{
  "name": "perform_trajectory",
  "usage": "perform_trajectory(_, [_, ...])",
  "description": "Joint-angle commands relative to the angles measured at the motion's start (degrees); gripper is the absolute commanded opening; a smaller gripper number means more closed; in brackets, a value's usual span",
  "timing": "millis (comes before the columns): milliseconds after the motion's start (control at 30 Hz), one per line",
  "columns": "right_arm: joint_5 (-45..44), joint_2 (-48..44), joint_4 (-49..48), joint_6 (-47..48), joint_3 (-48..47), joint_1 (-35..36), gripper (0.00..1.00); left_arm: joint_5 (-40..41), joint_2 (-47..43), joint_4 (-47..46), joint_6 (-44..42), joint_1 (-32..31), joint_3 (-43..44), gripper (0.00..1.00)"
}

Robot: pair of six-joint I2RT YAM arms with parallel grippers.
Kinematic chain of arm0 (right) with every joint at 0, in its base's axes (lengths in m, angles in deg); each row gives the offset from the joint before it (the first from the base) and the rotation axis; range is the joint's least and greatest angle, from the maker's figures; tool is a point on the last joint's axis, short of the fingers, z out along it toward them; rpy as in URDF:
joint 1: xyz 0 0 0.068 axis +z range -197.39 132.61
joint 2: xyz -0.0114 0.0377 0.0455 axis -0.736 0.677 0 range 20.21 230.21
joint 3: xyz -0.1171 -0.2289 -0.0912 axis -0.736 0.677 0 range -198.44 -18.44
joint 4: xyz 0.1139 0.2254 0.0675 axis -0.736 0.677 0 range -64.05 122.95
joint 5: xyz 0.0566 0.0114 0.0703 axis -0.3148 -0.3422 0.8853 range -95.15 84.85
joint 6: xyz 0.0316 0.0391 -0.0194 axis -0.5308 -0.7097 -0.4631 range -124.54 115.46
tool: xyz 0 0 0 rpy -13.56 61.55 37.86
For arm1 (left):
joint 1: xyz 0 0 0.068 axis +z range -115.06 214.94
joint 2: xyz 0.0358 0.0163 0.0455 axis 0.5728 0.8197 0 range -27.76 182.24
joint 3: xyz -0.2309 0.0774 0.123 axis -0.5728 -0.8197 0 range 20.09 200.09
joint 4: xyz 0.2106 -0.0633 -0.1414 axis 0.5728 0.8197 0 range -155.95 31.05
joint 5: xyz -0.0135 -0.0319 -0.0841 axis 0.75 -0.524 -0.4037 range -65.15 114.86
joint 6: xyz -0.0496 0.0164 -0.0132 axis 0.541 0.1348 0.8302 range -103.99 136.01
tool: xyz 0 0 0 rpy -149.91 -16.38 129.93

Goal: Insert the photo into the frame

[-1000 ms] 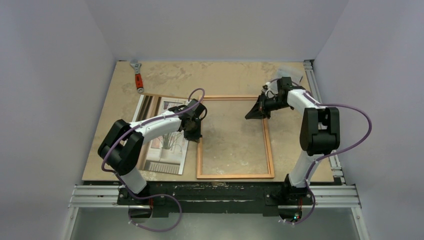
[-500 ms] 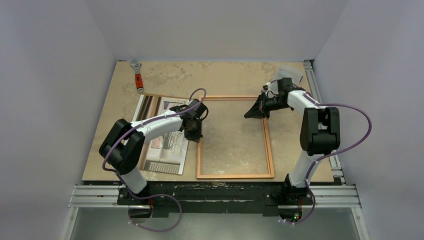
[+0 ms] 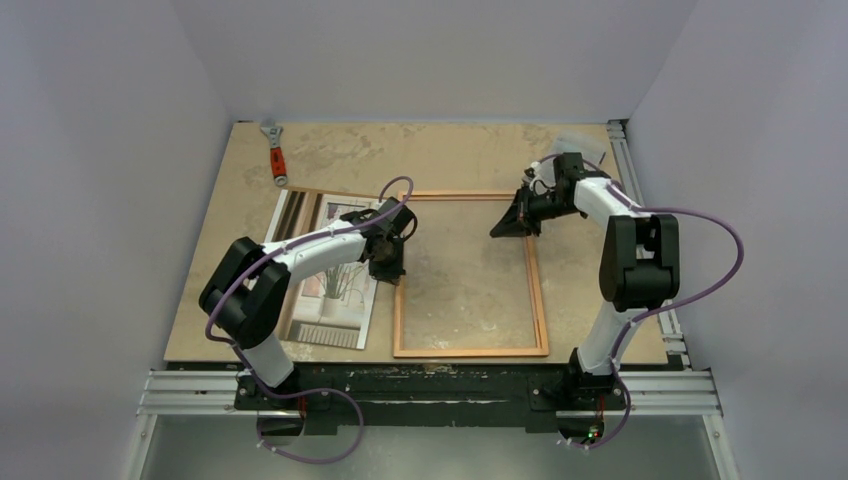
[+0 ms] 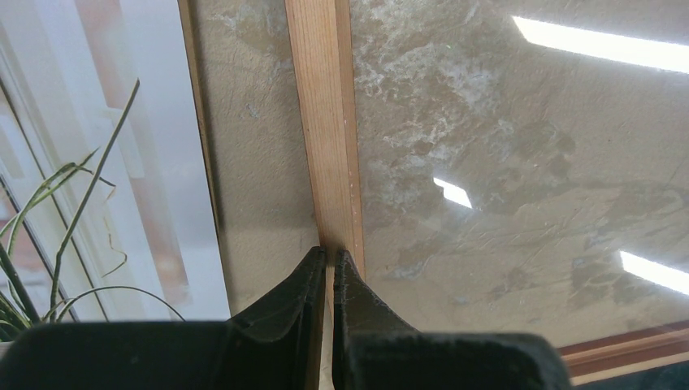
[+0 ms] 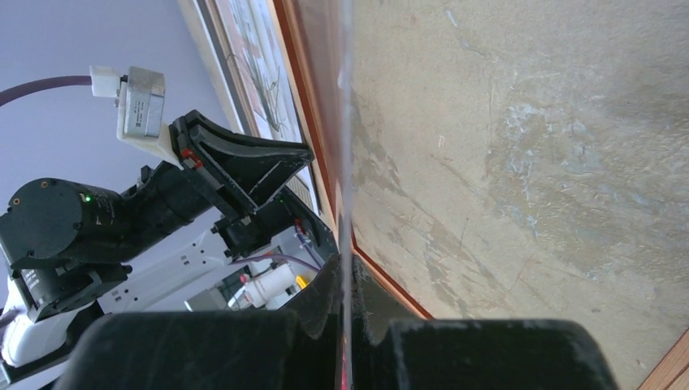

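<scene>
Nearly closed, the left gripper (image 4: pixel 327 264) rests on the frame's (image 4: pixel 323 122) left rail, apparently pinning it, while the right gripper (image 5: pixel 345 276) pinches a clear sheet's (image 5: pixel 343 122) edge; the photo (image 3: pixel 335 310) lies face-up just outside that rail.

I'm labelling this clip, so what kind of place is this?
Probably a robotics lab cell: plain white walls around a worn tabletop, with the left arm and right arm bolted to a metal rail.

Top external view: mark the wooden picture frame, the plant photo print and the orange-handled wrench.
thin orange-brown wooden picture frame (image 3: pixel 470 351), top external view, on its near rail.
plant photo print (image 3: pixel 335 318), top external view, on its near part, picture side up.
grey wrench with orange handle (image 3: pixel 278 165), top external view, on the handle.
</scene>
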Motion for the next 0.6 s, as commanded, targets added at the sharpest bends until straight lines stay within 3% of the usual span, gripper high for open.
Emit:
perform_trajectory(0, [-0.4, 0.1, -0.7, 1.0, -4.2, 0.9, 0.00, 4.6, 5.2, 0.1, -2.2, -0.8, -2.8, 0.00])
perform_trajectory(367, [-4.0, 3.2, 3.8, 3.5, -11.3, 0.8, 0.00, 5.2, 5.2, 0.5, -2.4, -0.9, -2.9, 0.00])
perform_trajectory(567, [-5.4, 3.0, 3.5, 4.2, -9.9, 1.0, 0.00, 5.2, 5.3, 0.6, -2.5, -1.1, -2.5, 0.00])
